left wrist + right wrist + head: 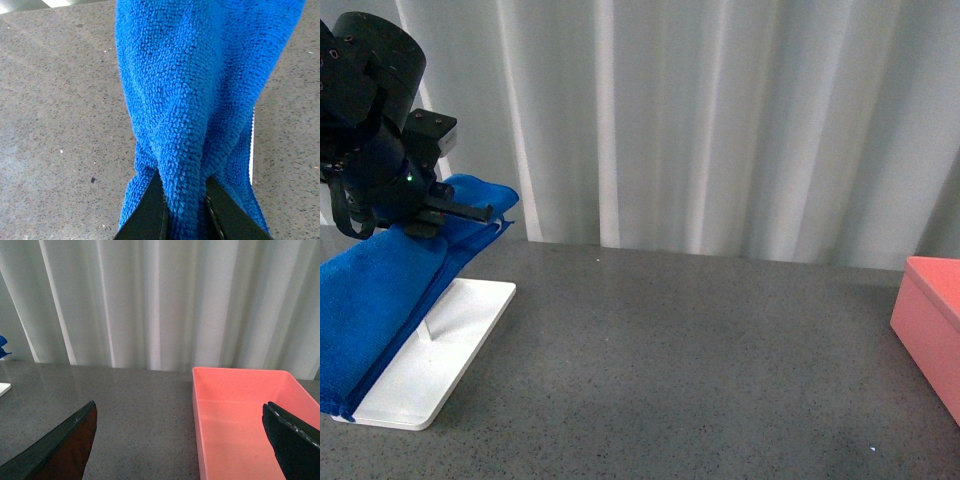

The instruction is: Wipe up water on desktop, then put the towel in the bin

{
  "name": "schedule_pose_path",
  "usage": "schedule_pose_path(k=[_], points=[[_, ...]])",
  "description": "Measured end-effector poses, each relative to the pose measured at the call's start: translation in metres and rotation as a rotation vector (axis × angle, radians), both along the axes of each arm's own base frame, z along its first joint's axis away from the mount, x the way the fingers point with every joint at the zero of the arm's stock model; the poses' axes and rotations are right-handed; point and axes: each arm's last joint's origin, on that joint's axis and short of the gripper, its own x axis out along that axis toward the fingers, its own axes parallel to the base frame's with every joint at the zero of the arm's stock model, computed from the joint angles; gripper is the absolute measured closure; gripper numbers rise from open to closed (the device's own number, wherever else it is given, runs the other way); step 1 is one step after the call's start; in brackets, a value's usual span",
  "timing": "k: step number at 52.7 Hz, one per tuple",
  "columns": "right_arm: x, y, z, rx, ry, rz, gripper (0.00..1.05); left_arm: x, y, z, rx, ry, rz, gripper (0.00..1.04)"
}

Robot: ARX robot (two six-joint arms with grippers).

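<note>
Dark grey, stone-like and finely speckled, the desktop (pixel 700 360) filled the lower half of the front view, with pale pleated curtains (pixel 720 120) across the upper half. The towel (pixel 380 290), bright blue with a nubby looped pile, sloped from the upper left of the frame down to the lower left corner. It overlapped the left side of a flat white tray (pixel 440 370) with rounded corners. The salmon-pink bin (pixel 935 320), smooth and straight-walled, sat at the right edge, well apart from the towel.

At upper left the black left gripper (pixel 470 212) was clenched on the towel's upper end. In the left wrist view its dark fingers (pixel 150 210) pinched a bunched fold, and the cloth hung in folds over the desktop. In the right wrist view the right gripper (pixel 177 440) was spread wide and held nothing, with the bin beyond its fingers.
</note>
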Motion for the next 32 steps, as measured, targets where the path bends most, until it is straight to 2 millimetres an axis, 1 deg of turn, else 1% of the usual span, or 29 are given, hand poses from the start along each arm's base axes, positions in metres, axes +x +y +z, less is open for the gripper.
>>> schedule_pose_path(k=[5, 9, 13, 14, 15, 16, 18, 21, 24, 28, 31, 32], points=[[0.000, 0.000, 0.000, 0.000, 0.000, 0.000, 0.07, -0.002, -0.007, 0.009, -0.014, -0.014, -0.038, 0.99], [0.000, 0.000, 0.000, 0.000, 0.000, 0.000, 0.07, -0.005, -0.017, 0.028, -0.029, -0.050, -0.090, 0.99], [0.000, 0.000, 0.000, 0.000, 0.000, 0.000, 0.07, -0.014, -0.034, 0.058, -0.050, -0.115, -0.155, 0.99], [0.000, 0.000, 0.000, 0.000, 0.000, 0.000, 0.07, -0.018, -0.040, 0.070, -0.060, -0.142, -0.179, 0.99], [0.000, 0.000, 0.000, 0.000, 0.000, 0.000, 0.07, -0.021, -0.044, 0.077, -0.064, -0.159, -0.193, 0.99], [0.000, 0.000, 0.000, 0.000, 0.000, 0.000, 0.07, -0.026, -0.052, 0.089, -0.075, -0.186, -0.220, 0.99], [0.000, 0.000, 0.000, 0.000, 0.000, 0.000, 0.07, -0.033, -0.062, 0.104, -0.092, -0.220, -0.257, 0.99], [0.000, 0.000, 0.000, 0.000, 0.000, 0.000, 0.07, -0.050, -0.083, 0.130, -0.146, -0.276, -0.337, 0.99], [0.000, 0.000, 0.000, 0.000, 0.000, 0.000, 0.07, -0.062, -0.097, 0.140, -0.186, -0.296, -0.388, 0.99], [0.000, 0.000, 0.000, 0.000, 0.000, 0.000, 0.07, -0.077, -0.114, 0.148, -0.251, -0.308, -0.442, 0.99], [0.000, 0.000, 0.000, 0.000, 0.000, 0.000, 0.07, -0.092, -0.131, 0.152, -0.321, -0.313, -0.486, 0.99], [0.000, 0.000, 0.000, 0.000, 0.000, 0.000, 0.07, -0.099, -0.140, 0.152, -0.355, -0.313, -0.514, 0.99]])
